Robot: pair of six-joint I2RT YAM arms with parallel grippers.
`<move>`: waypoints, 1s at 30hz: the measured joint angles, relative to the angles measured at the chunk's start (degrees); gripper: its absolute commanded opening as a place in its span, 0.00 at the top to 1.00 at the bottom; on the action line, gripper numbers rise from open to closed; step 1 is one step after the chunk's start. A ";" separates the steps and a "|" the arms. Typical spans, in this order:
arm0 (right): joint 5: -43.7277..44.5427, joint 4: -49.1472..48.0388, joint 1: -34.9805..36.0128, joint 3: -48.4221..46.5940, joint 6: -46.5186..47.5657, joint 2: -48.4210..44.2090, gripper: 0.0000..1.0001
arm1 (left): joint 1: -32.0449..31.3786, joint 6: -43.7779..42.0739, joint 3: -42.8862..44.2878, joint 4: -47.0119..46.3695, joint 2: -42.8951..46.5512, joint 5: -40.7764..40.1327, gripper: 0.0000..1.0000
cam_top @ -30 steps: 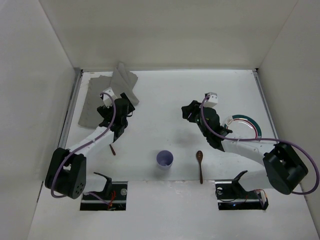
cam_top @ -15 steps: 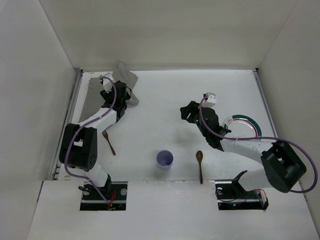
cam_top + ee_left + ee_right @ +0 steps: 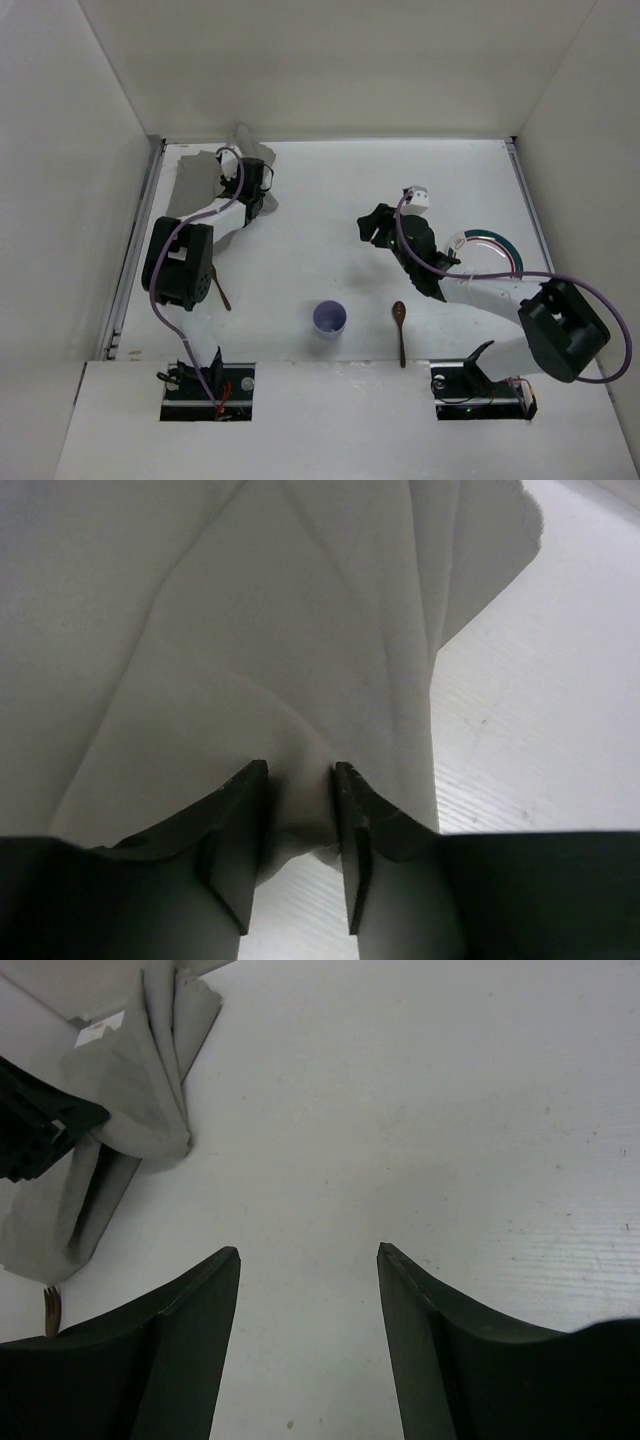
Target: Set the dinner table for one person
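The dinner table [image 3: 320,190] is a plain white surface. A crumpled grey placemat [image 3: 195,182] lies at its back left. My left gripper [image 3: 255,198] is at the mat's right edge, shut on a fold of the cloth. In the left wrist view the fingers [image 3: 240,810] pinch the placemat [image 3: 250,630] just above the table [image 3: 540,730]. My right gripper [image 3: 372,228] hovers open over bare table near the middle. In the right wrist view it [image 3: 308,1250] holds nothing, with the placemat [image 3: 140,1090] far off to the upper left.
A purple cup [image 3: 330,318] stands near the front centre, with a wooden spoon [image 3: 400,330] to its right. A brown utensil [image 3: 222,292] lies at the front left. A white plate [image 3: 492,250] with a coloured rim is partly hidden under my right arm. Walls enclose the table.
My left arm swung toward the back onto the placemat's right edge, and its gripper closed on the cloth. The right gripper opened slightly wider and barely moved.
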State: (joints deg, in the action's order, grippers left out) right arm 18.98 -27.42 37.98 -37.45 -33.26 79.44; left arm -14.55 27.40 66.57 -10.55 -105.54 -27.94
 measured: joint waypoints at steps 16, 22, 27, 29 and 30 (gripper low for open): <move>0.94 -0.09 0.00 0.13 0.02 -2.84 0.37 | -9.79 -8.41 15.96 -8.00 -14.88 10.08 0.98; 4.46 -0.35 -0.04 2.05 0.02 -6.03 0.43 | -14.71 -11.45 17.42 -11.04 -17.11 18.18 0.97; 6.86 -0.39 -1.57 3.80 -0.04 -7.72 0.68 | -17.55 -11.80 15.15 -14.38 -17.05 22.43 0.95; 7.54 -0.26 -2.73 3.87 -0.70 -7.72 0.74 | -18.40 -11.39 12.61 -15.98 -16.52 23.45 0.91; 7.76 -0.09 -3.19 3.87 -1.07 -7.72 0.74 | -18.86 -11.04 10.84 -16.92 -15.98 23.76 0.87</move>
State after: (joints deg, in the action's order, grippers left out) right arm 26.74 -27.51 34.79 -33.58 -34.33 71.72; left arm -33.41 16.36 77.41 -27.46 -121.51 -4.19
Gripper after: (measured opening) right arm 0.274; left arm 0.123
